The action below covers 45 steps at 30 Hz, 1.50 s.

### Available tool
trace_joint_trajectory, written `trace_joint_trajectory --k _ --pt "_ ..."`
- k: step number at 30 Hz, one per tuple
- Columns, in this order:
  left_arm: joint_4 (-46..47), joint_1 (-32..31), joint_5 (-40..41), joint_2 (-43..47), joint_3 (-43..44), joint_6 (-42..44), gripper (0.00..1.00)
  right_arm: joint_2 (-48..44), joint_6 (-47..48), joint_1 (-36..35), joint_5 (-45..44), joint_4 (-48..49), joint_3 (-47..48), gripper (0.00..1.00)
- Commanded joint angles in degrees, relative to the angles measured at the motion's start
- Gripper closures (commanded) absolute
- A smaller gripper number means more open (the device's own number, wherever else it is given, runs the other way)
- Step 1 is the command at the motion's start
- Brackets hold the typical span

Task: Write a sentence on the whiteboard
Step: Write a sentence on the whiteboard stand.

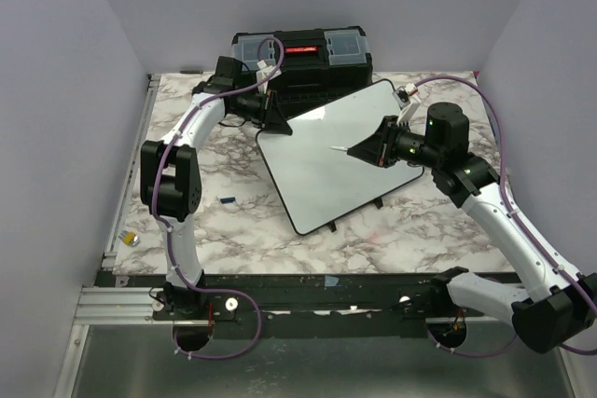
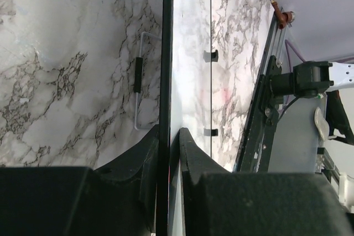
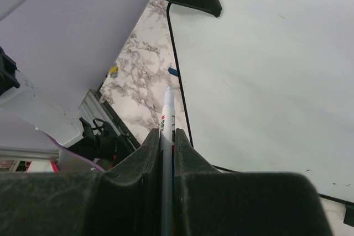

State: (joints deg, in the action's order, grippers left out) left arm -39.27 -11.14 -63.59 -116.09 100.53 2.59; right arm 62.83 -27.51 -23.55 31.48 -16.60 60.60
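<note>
Left pincer (image 2: 168, 132) pinches the whiteboard (image 2: 191, 53) rim, clear only wrist-side.

Light even, diffuse, from above; shadows on marble tabletop (image 1: 233, 221) soft. Glossy whiteboard (image 1: 326, 160) mirrors marble veining in left wrist view. Wrist-view foregrounds dark, slightly blurred.

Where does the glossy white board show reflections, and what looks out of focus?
Left wrist view: the glossy white rectangular whiteboard, seen edge-on, seems to mirror the marble table; the left gripper near the lens is dark and soft. Right wrist view: no glare on it; the right gripper is blurred. Top view: sharp, even light.
</note>
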Motion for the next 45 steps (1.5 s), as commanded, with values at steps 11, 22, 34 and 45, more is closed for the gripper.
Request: trace_joint_trajectory --k 11,22,34,45 --pt "9.20 -0.82 5.01 9.23 -9.12 1.77 1.00 0.81 1.16 -2.79 -3.67 -3.12 2.41 0.99" --pt "11.06 -0.78 5.68 10.85 -11.06 1.72 1.00 9.52 4.47 -21.62 -35.03 -10.84 11.38 0.99" --pt "11.36 -0.83 6.81 10.36 -10.67 1.54 1.00 17.17 5.16 -32.66 -47.61 -10.57 13.63 0.99" --pt "11.57 -0.88 6.88 10.38 -10.88 1.54 1.00 19.59 6.31 -34.73 -50.32 -6.08 14.81 0.99"
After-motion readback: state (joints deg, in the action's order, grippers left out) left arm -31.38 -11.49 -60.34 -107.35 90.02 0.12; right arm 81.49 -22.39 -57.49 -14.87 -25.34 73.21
